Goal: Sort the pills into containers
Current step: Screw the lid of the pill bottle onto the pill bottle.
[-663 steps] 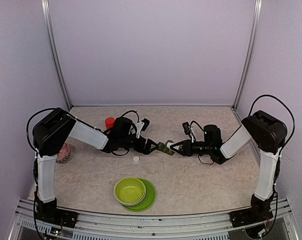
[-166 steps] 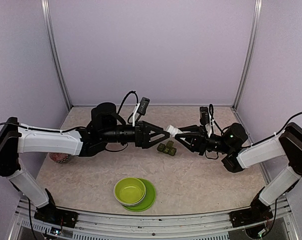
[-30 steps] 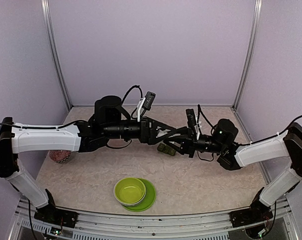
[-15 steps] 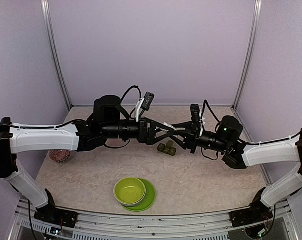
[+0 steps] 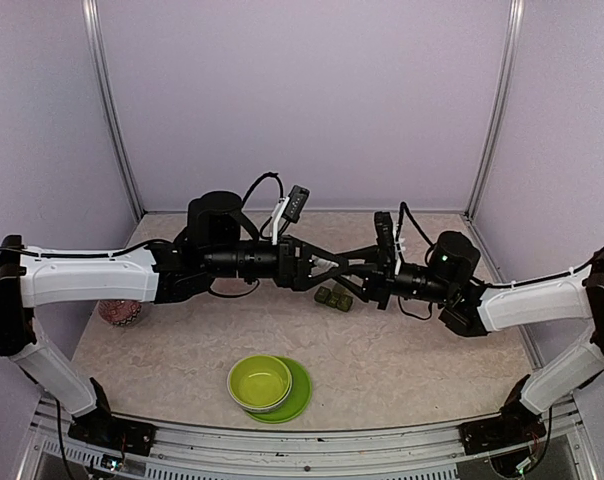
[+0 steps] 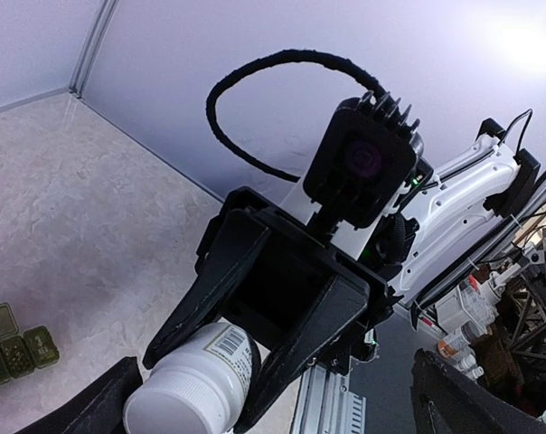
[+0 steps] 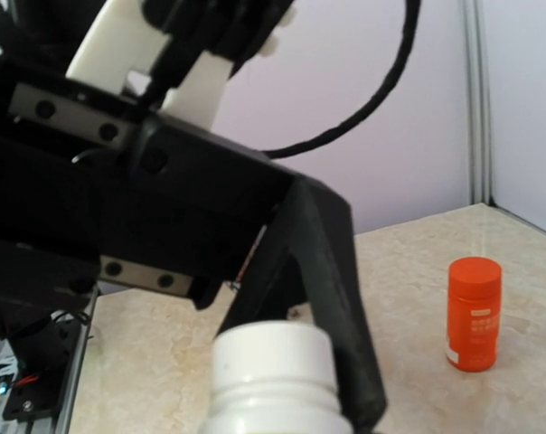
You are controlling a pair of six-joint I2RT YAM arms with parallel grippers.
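Both arms were extended toward the centre of the cell, with the tools facing each other. The left arm (image 5: 87, 277) reached rightward from an elbow set far out at the left edge, its forearm near horizontal. The right arm (image 5: 530, 300) reached leftward from an elbow at the right edge. The left tool (image 5: 332, 260) had its jaws spread fully wide, and its fingers (image 7: 332, 289) passed either side of the tip of the right tool (image 5: 334, 270). The right tool's jaws were drawn close, with its fingers (image 6: 210, 289) clamped on a white bottle (image 6: 190, 391). In the overhead view the two tools overlapped and crossed.
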